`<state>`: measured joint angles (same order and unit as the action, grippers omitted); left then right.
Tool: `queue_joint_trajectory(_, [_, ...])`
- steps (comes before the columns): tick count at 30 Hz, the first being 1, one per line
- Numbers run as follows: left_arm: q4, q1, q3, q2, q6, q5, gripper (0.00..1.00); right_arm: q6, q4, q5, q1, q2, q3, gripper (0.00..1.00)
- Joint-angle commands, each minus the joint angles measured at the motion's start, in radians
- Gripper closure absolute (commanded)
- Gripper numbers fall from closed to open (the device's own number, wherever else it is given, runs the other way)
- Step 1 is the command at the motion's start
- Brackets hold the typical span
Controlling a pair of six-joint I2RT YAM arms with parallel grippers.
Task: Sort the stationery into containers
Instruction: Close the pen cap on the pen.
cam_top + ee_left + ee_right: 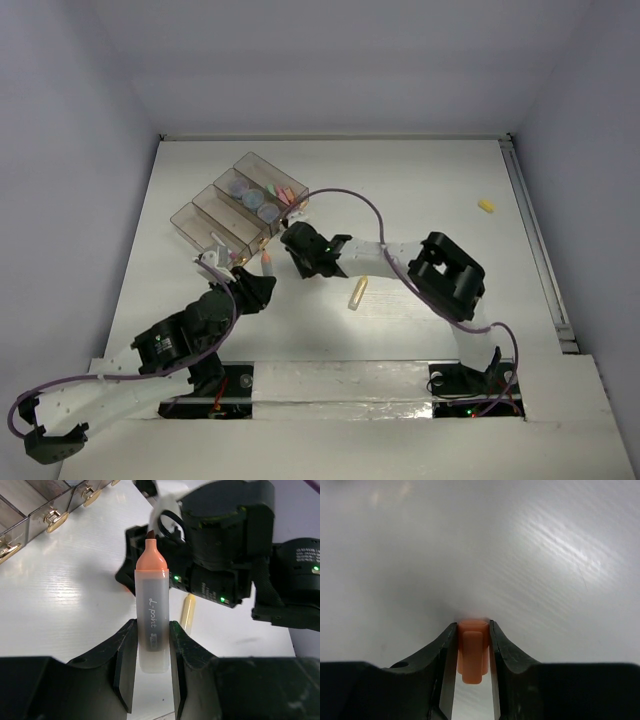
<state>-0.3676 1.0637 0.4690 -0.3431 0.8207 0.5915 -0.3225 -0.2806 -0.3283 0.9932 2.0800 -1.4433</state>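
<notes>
My left gripper (152,627) is shut on the lower barrel of an orange highlighter (151,592), which points up and away with its dark nib bare. In the top view this gripper (258,280) sits just in front of the containers (212,222), a row of clear brownish compartments. Just right of the highlighter tip (267,262) is my right gripper (298,243), and its wrist view shows it (472,629) shut on a small orange cap (472,652) above the white table. Three grey-lilac rolls (252,198) lie in one compartment, and coloured sticks (286,193) in the farthest one.
A yellow stick (358,293) lies on the table below the right forearm, also seen past the highlighter as a yellow stick (187,611). Another yellow piece (487,206) lies far right near the table rail (535,240). The right arm's black wrist (220,545) fills the space beyond the highlighter.
</notes>
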Motion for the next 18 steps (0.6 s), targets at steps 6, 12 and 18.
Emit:
queue_joint_trajectory(6, [0.094,-0.005,0.016,0.047,-0.041,-0.051,1.00,-0.044,0.229,0.259,-0.140,-0.434,0.302,0.89])
queue_joint_trajectory(12, [0.193,-0.005,0.046,0.017,-0.075,-0.088,1.00,-0.209,0.676,0.601,-0.295,-0.687,0.500,0.88])
queue_joint_trajectory(18, [0.332,-0.005,0.095,-0.115,-0.130,-0.168,1.00,-0.477,1.121,0.820,-0.390,-0.719,0.578,0.89])
